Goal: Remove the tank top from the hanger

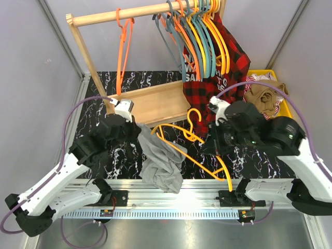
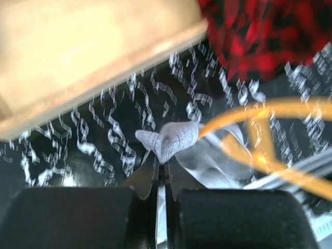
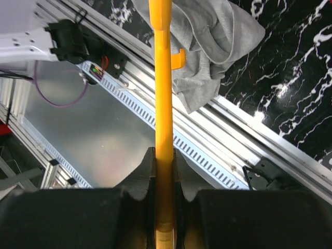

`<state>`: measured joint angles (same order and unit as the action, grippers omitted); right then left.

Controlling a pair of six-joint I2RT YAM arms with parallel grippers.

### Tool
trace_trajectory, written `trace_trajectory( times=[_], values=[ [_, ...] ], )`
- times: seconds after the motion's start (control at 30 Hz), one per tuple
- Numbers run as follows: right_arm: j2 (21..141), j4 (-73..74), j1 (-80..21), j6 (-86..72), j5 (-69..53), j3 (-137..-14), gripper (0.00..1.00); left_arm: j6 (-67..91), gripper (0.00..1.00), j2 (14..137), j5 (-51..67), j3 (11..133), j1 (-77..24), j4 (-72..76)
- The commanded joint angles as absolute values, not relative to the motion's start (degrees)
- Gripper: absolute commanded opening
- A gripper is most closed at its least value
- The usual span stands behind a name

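Note:
A grey tank top [image 1: 162, 161] hangs in a bunch from my left gripper, off an orange hanger [image 1: 197, 155], above the table's front edge. My left gripper [image 1: 136, 129] is shut on a strap of the tank top [image 2: 171, 140], pinched at the fingertips; the hanger's orange arm [image 2: 270, 111] runs off to the right. My right gripper [image 1: 215, 142] is shut on the hanger's bar [image 3: 162, 104]. The tank top also shows in the right wrist view [image 3: 207, 46], hanging below the bar's far end.
A wooden rack [image 1: 140, 15] stands at the back with an orange hanger [image 1: 123, 46], several coloured hangers and a red plaid shirt [image 1: 212, 83]. Its wooden base [image 1: 155, 101] lies behind my left gripper. A yellow bin [image 1: 270, 93] of clothes sits at back right.

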<state>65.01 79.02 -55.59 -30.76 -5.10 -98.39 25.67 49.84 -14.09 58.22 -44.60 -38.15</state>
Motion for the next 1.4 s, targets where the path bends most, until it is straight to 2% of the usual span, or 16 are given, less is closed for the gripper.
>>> trace_trajectory(
  times=[0.0,0.1,0.13,0.17,0.2,0.23,0.4,0.5,0.77,0.93,1.1,1.37],
  values=[
    [60.92,86.49,-56.16,-31.99,-2.11,-102.57,0.0,23.64,0.0,47.9,-6.34,54.85,-43.59,-39.73],
    [59.16,84.29,-56.16,-31.47,-3.51,-101.87,0.0,24.17,0.0,46.67,-0.45,52.56,-43.68,-38.94],
    [58.89,83.85,-56.25,-31.12,-4.04,-101.6,0.0,24.43,0.06,46.15,2.34,52.56,-43.59,-39.37],
    [58.8,83.85,-56.16,-31.2,-4.3,-101.34,0.0,25.22,0.26,45.53,3.24,52.73,-43.59,-39.55],
    [58.89,84.11,-56.16,-31.11,-4.31,-101.34,0.0,25.75,0.55,44.57,3.77,53.08,-43.59,-39.9],
    [58.89,84.63,-56.25,-30.94,-4.22,-101.42,0.0,25.84,0.99,42.12,5.26,54.13,-43.59,-40.42],
    [58.18,88.06,-56.08,-29.89,-3.95,-102.57,0.0,26.54,0.99,34.03,1.06,62.29,-43.59,-47.71],
    [57.57,88.33,-56.16,-27.09,-14.2,-100.91,0.0,27.51,0.99,30.42,3.5,67.21,-43.59,-51.32],
    [55.02,82.98,-56.25,-21.19,-40.31,-98.09,0.0,32.51,0.99,26.11,24.94,71.45,-43.59,-53.35],
    [55.81,79.99,-56.25,-18.64,-46.21,-97.3,0.0,34.98,0.99,25.58,38.47,67.59,-43.59,-51.6],
    [57.65,80.24,-56.25,-16.44,-45.7,-97.91,0.0,40.16,0.99,24.09,48.14,64.52,-43.59,-39.85],
    [59.24,76.91,-56.16,-16.96,-40.26,-100.63,0.0,43.16,0.99,24.78,56.68,60.29,-43.68,-35.33]
  ],
)
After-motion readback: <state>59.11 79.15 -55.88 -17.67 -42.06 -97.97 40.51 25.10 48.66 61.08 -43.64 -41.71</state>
